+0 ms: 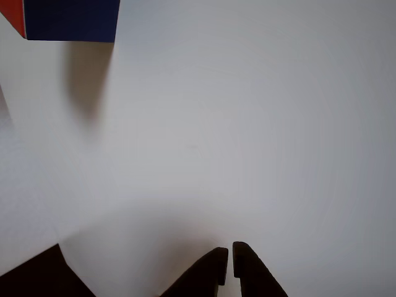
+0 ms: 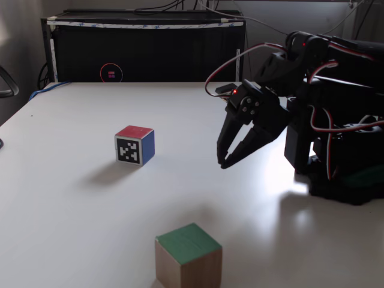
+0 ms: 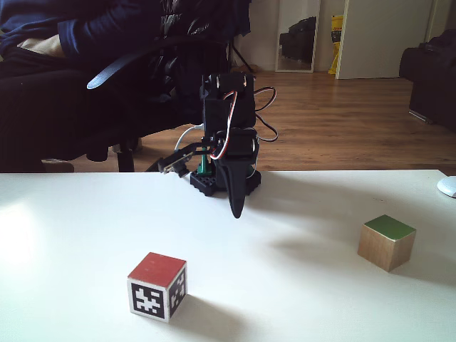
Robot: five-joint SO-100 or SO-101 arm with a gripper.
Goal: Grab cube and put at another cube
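Observation:
The cube (image 2: 188, 255) is wooden with a green top and plain wood sides. It stands near the table's front edge in a fixed view, and at the right as the cube (image 3: 386, 241) in another fixed view. The other cube (image 2: 135, 144) has a red top, a blue side and a black-and-white marker face. It also appears as the red-topped cube (image 3: 158, 285) and, at top left of the other view, as a blue and red corner (image 1: 68, 18). My gripper (image 2: 223, 163) hangs shut and holds nothing, tips pointing down just above the table between the two cubes and apart from both; the same gripper (image 3: 236, 212) (image 1: 226, 255) is seen elsewhere.
The arm's base (image 2: 342, 162) stands on the right of the white table (image 2: 72, 198). A black cabinet (image 2: 144, 48) lines the far edge. A person in dark clothes (image 3: 85, 43) sits behind the table, and a white mouse (image 3: 447, 187) lies at its right edge.

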